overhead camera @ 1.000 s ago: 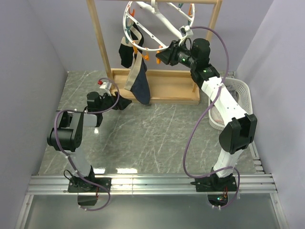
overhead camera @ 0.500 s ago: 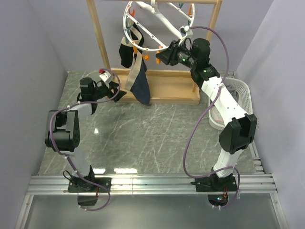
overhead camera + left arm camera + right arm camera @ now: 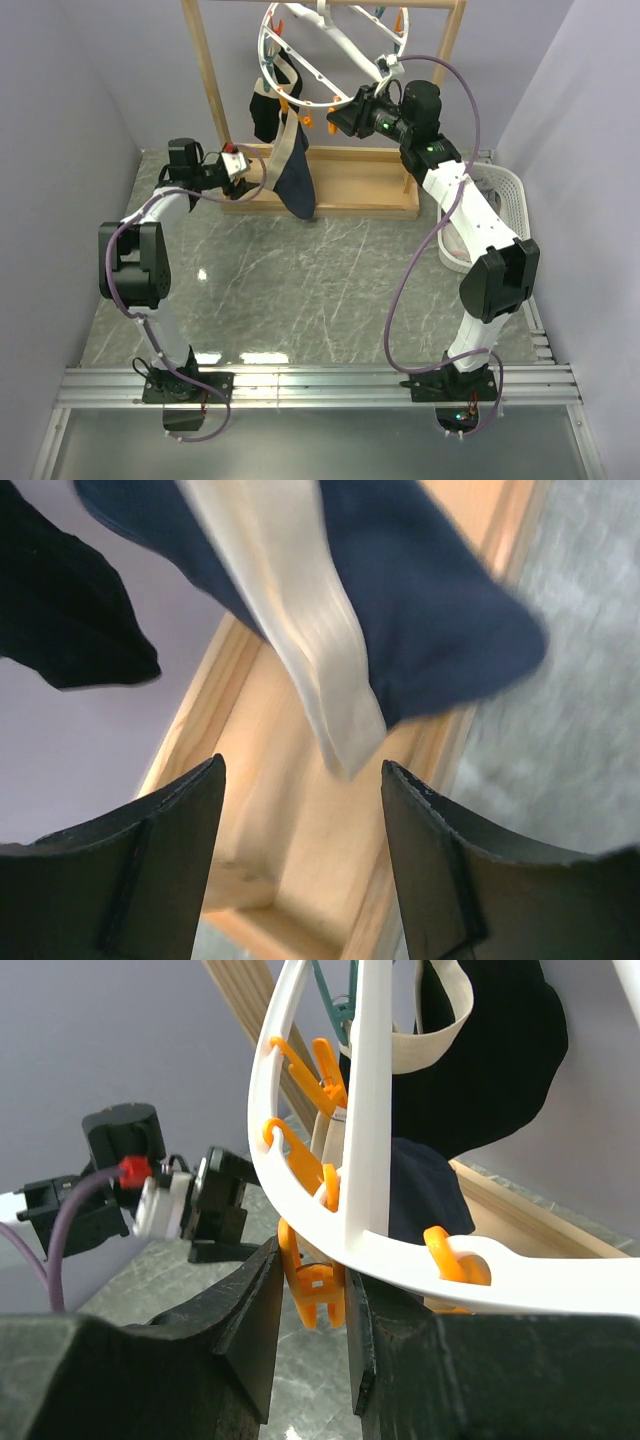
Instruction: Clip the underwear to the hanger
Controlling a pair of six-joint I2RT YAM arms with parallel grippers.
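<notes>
Right gripper (image 3: 312,1265): raised near the middle of the scene against the lower rim of the ring, its two dark fingers pressed onto either side of a small orange plastic clip (image 3: 312,1295).
Orange plastic clip: hangs from the underside of the white rim, caught between those fingers.
Left gripper (image 3: 302,770): fingers spread apart with nothing between them, held at the far left and pointing right at the hanging cloth.
Dark navy fabric underwear with a cream waistband (image 3: 430,600): hangs down from the lower rim of the ring, just left of the right gripper. Its loose cream end dangles just above the left gripper's gap, touching neither finger. Which clip holds it cannot be told.
Large round white plastic hanger with orange and teal clips (image 3: 268,50): hangs tilted from the top bar of the rack at the far side.
Smaller black garment (image 3: 264,112): hangs from the ring's left part, left of the underwear.
Pale wooden rack frame (image 3: 205,70): stands at the far edge, its flat base behind the underwear's lower end.
Grey marbled table (image 3: 300,280): lies under both arms.
White plastic basket (image 3: 505,195): sits at the right edge, beside the right arm.
</notes>
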